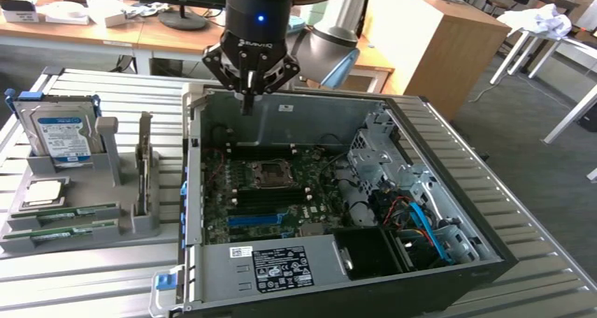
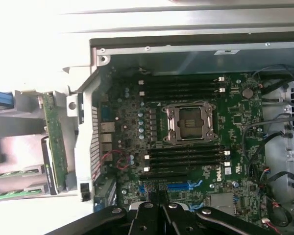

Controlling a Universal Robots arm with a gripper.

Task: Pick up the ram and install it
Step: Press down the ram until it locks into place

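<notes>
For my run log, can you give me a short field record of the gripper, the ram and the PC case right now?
gripper: shut, empty, over the open PC case
ram: green sticks in the grey holder, exterior view's left
memory slots: empty, flanking the CPU socket
task state: ram not picked up

Two long, thin green ram sticks [image 1: 70, 212] lie on edge, side by side, in a grey holder [image 1: 142, 223] beside the computer case [image 1: 317, 122]
</notes>
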